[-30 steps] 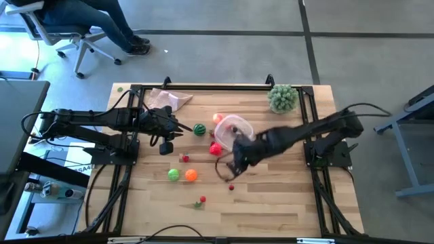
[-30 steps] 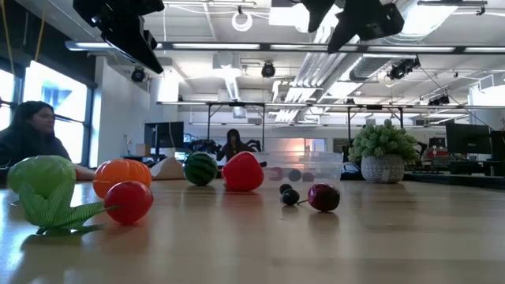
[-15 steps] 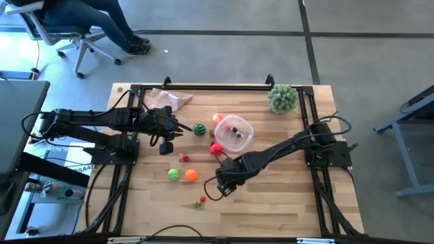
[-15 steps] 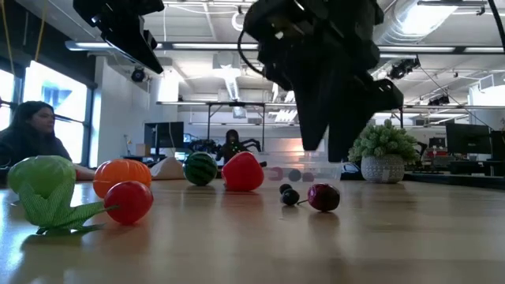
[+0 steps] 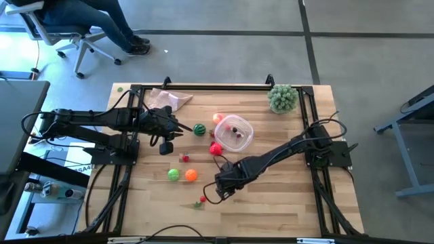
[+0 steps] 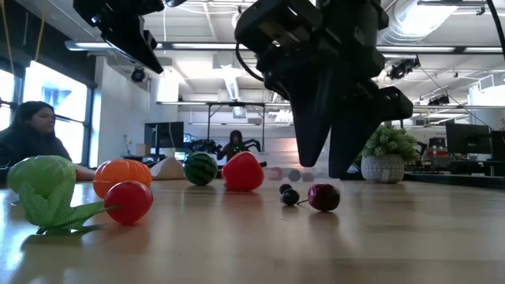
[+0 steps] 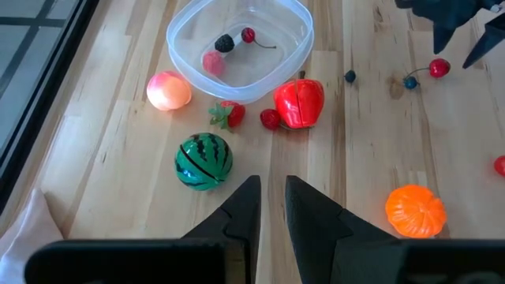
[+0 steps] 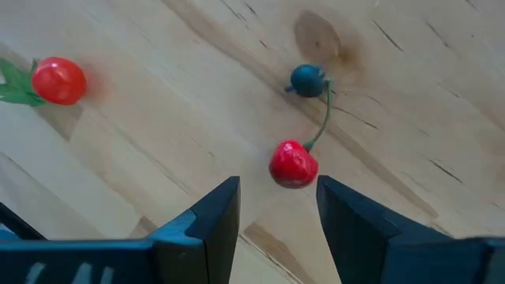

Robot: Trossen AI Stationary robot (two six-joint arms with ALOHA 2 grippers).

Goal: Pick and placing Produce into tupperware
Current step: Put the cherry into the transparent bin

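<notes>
My right gripper [image 8: 278,207] hangs open just above a red cherry [image 8: 293,164] near the middle of the table. Its fingertips stand either side of the cherry without touching it. The cherry's stem runs to a dark blue berry [image 8: 308,80]. In the low view the cherry [image 6: 323,197] lies on the wood below that gripper [image 6: 327,162]. The tupperware [image 5: 248,139] stands farther back with a few small pieces inside. My left gripper [image 7: 272,197] waits slightly open at the left, raised, short of the striped green ball [image 7: 203,161].
Around the tub [image 7: 175,55] lie a peach ball [image 7: 168,91], a strawberry [image 7: 229,115] and a red piece [image 7: 299,102]. An orange ball [image 5: 191,175], a green ball [image 5: 173,175] and a small tomato [image 8: 59,80] lie nearer. A bushy plant [image 5: 283,97] and a beige cloth [image 5: 169,100] sit at the back.
My right gripper has come down from beside the tupperware toward the table's near left. It has tipped more steeply downward and now stands low over the cherry, still open. The produce has not moved.
</notes>
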